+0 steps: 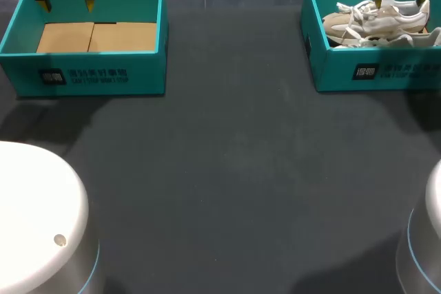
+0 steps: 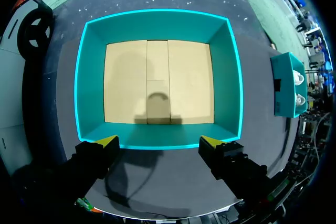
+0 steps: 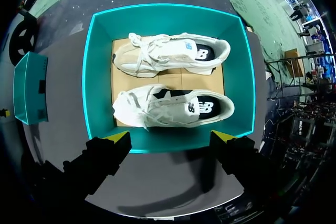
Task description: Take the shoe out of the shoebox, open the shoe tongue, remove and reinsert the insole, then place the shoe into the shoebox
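- Two shoes (image 3: 167,106) inside shoebox (image 3: 101,77), 2 o'clock on tabletop (image 1: 227,156); every step apparently outstanding.
- Right gripper (image 3: 171,137) above it: fingers wide, empty.
- Left gripper (image 2: 158,141) over empty box (image 2: 227,77), 10 o'clock: fingers wide.

white print on left box (image 1: 83,76) front, likewise right shoebox (image 1: 386,71), logos on shoes (image 3: 168,107), those reading "NB"

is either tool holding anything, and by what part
Nothing is held. The left tool hangs open above the empty box; the right tool hangs open above the shoes in theirs.
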